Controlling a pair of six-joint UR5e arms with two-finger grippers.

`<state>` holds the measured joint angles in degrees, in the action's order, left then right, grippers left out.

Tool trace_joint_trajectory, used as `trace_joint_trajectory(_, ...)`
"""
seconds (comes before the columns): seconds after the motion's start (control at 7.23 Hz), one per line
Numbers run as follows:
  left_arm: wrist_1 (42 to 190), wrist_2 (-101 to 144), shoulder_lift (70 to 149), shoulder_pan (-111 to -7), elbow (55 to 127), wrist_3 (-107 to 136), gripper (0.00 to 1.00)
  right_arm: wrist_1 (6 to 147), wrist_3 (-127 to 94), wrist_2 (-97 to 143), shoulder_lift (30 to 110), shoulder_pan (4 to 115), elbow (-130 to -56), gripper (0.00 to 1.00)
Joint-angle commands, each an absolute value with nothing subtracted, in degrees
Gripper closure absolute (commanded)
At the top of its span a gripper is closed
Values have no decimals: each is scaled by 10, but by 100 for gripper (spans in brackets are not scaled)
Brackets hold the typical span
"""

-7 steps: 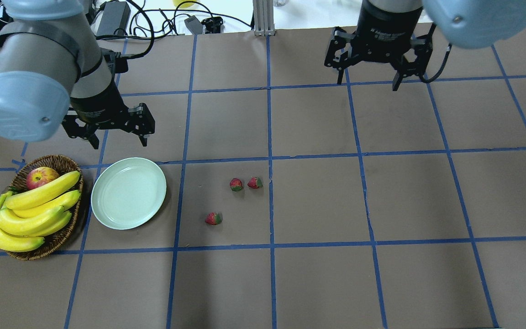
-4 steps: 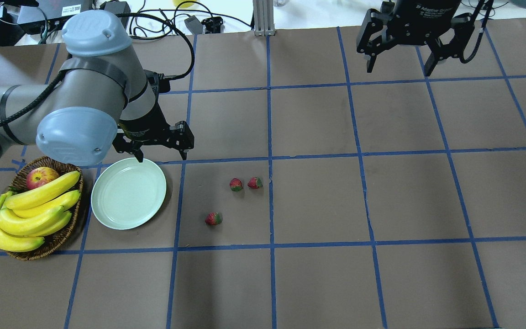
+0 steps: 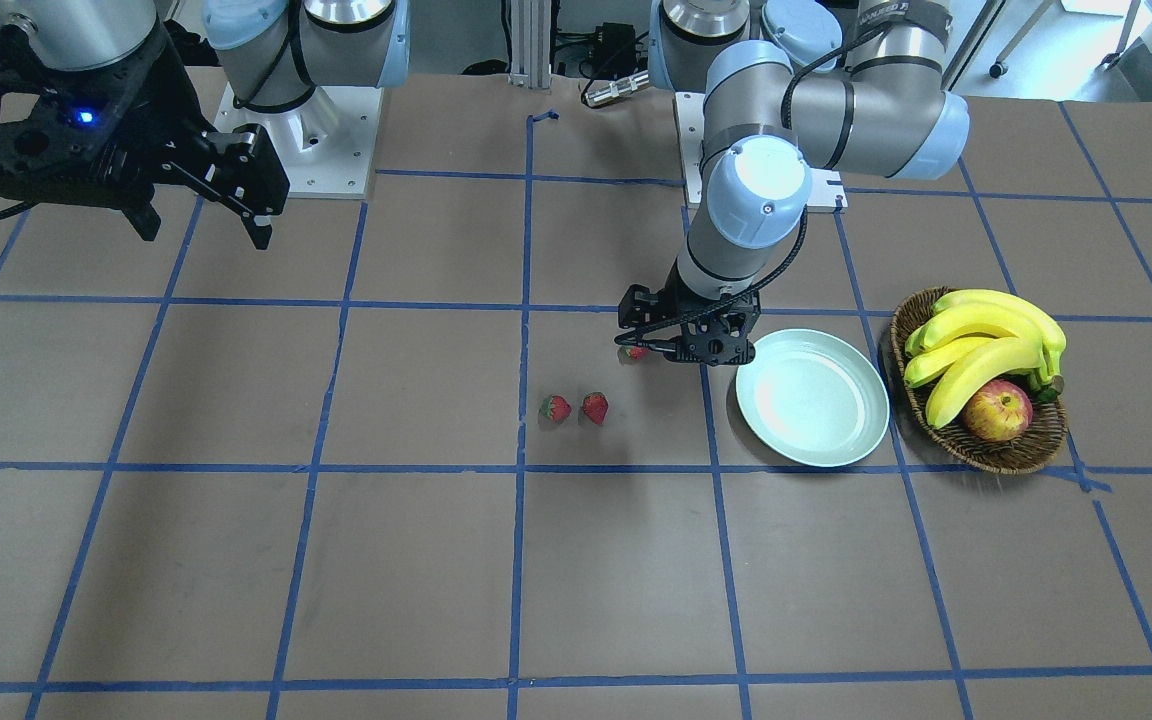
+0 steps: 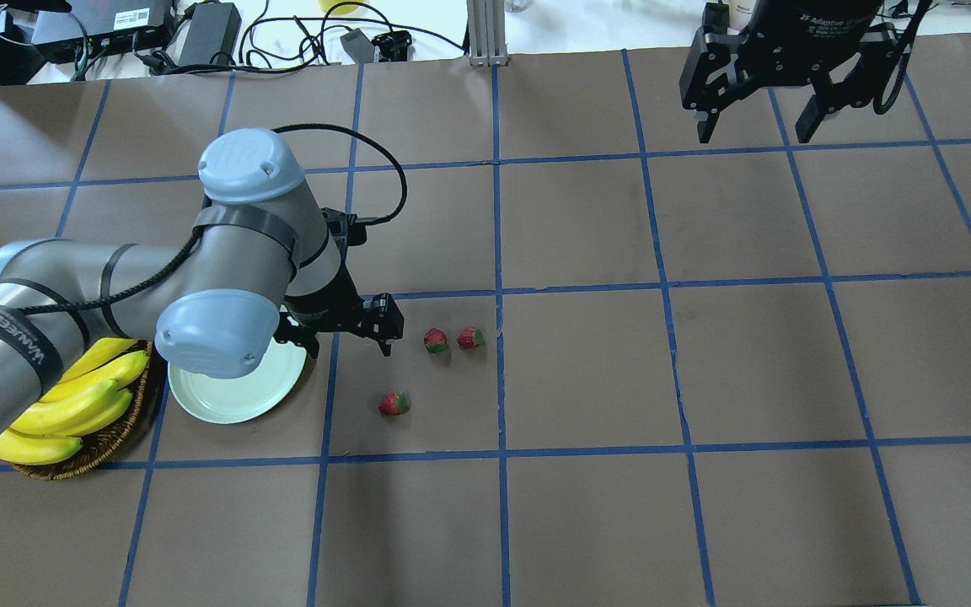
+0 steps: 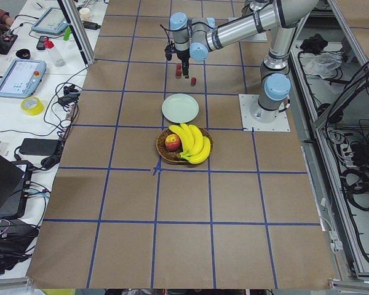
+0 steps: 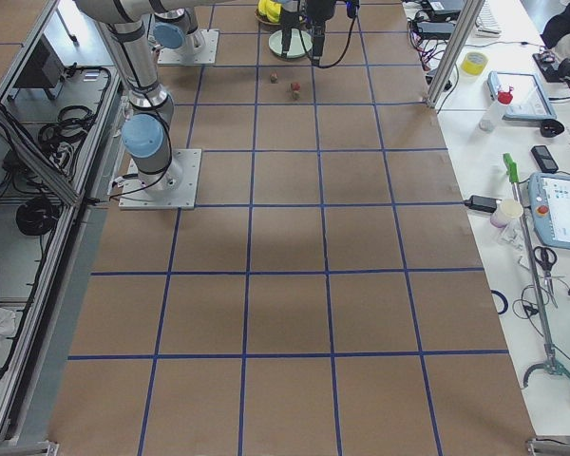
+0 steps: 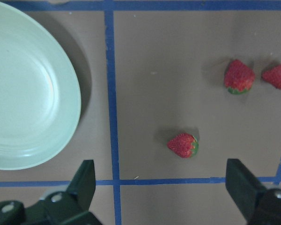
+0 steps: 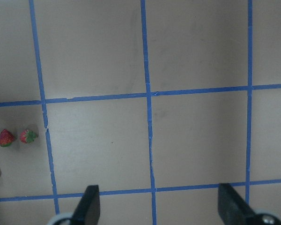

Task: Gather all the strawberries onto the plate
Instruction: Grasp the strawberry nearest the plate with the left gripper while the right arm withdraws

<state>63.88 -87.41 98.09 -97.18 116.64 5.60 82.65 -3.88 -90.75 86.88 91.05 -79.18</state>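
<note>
L gripper [image 4: 349, 346] hangs over the table [image 4: 587, 379] just right of the plate [image 4: 224, 405], fingers down, jaws spread wide, nothing btwn them. In the wrist view both fingers [image 7: 84, 180] show at the bottom edge w/ only bare brown paper in the gap. The L arm crosses above the plate's far part & hides it in the overhead view. The front view shows the plate whole, flat & empty.

The plate sits in the left part of the table, just right of the basket [image 3: 986, 455]; can't tell if the rims touch. The basket holds bananas [image 3: 986, 330] & an apple [image 3: 997, 412].

All 3 strawberries [image 3: 595, 407] lie on the table, none on the plate. The lone strawberry [image 4: 394, 404] is closest to the plate & nearest the robot, on its side, green cap turned away from the plate. In the front view one L finger looks just beside it, but in the wrist view it is clear of both fingers. The mid strawberry [image 4: 436, 341] & the right strawberry [image 4: 470, 338] lie side by side, farther from the robot, w/ a small gap btwn them, just left of a blue tape line [image 4: 498, 371].

R gripper [image 4: 753, 126] is held high over the right half of the table, jaws wide apart & empty, well apart from the fruit. Its wrist view shows taped grid below, w/ the berries only at the left edge.
</note>
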Motion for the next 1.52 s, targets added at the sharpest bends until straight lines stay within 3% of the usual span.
trace_joint_trajectory(0.0, 593, -874, 1005, -989, 1199, 61, 0, 853, -30, -908, 884, 911, -819, 1)
trace_joint_trajectory(0.83, 575, -837, 1062, -995, 1200, 60, 0, 889, -31, -913, 880, 911, -819, 0)
trace_joint_trajectory(1.11, 577, -840, 1063, -995, 1201, 61, 6, 888, -31, -911, 881, 912, -819, 0)
trace_joint_trajectory(1.25, 577, -839, 1062, -995, 1201, 62, 23, 888, -30, -911, 881, 911, -817, 0)
trace_joint_trajectory(1.38, 578, -843, 1062, -995, 1199, 58, 48, 887, -30, -911, 881, 911, -816, 0)
